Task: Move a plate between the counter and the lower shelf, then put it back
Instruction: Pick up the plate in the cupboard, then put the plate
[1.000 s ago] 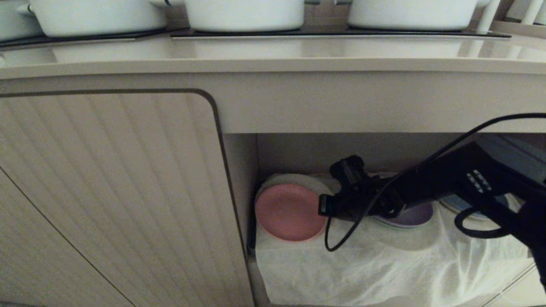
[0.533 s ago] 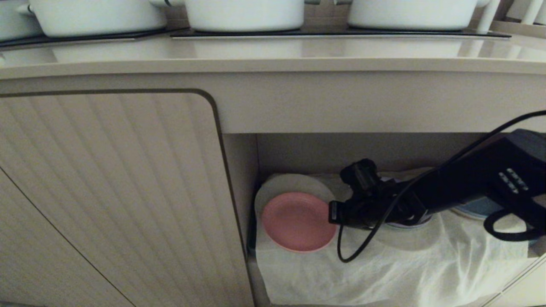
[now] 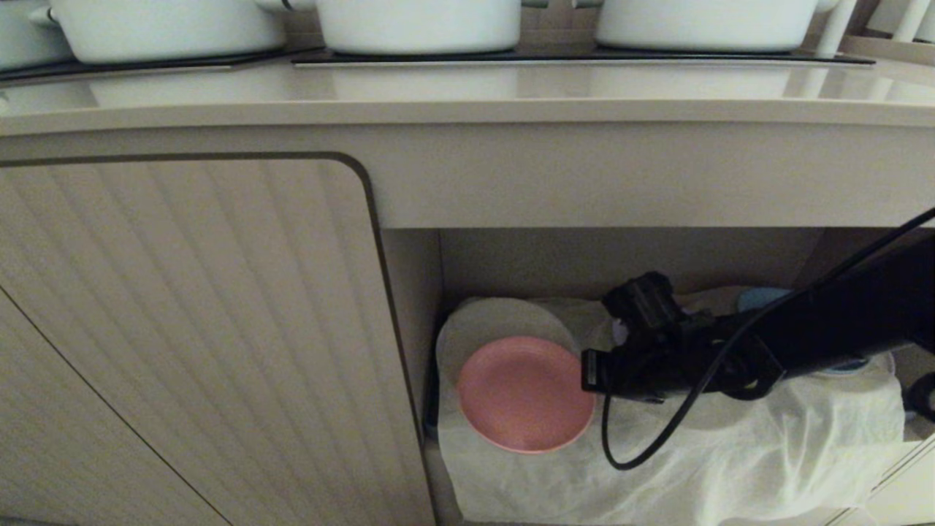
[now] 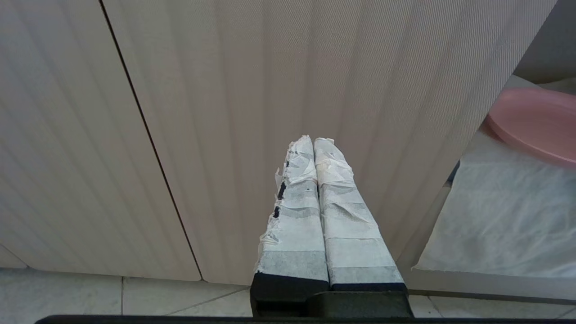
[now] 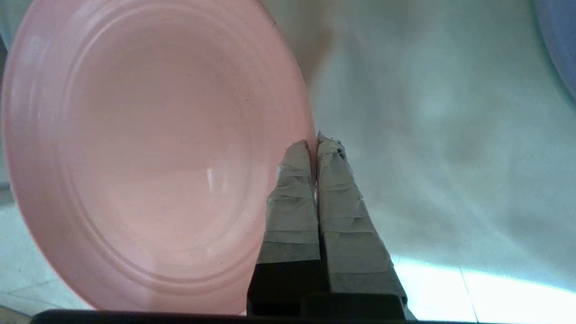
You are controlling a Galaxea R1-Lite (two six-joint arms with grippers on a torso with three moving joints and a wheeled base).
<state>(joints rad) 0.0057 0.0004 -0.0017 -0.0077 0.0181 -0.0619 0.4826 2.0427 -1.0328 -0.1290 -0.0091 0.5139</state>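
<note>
The pink plate (image 3: 522,394) hangs tilted over the cloth-draped lower shelf (image 3: 730,453), near the recess's left wall and partly in front of a white plate (image 3: 497,318). My right gripper (image 3: 586,372) reaches in from the right and is shut on the plate's right rim. The right wrist view shows the plate (image 5: 148,153) with its rim pinched between the taped fingertips (image 5: 315,144). The beige counter (image 3: 467,95) runs above the recess. My left gripper (image 4: 313,139) is shut and empty in front of the ribbed door, with the plate (image 4: 535,117) off to its side.
A ribbed cabinet door (image 3: 182,329) closes the left side. White pots (image 3: 420,22) stand on the hob at the counter's back. A blue plate (image 3: 760,298) lies behind my right arm. My arm's cable (image 3: 635,456) droops over the cloth. A purple plate's edge (image 5: 560,45) shows in the right wrist view.
My right arm has drawn back toward the right and the shelf's front, lower in view. The pink plate has come with it, sliding off the white plate toward the shelf's front.
</note>
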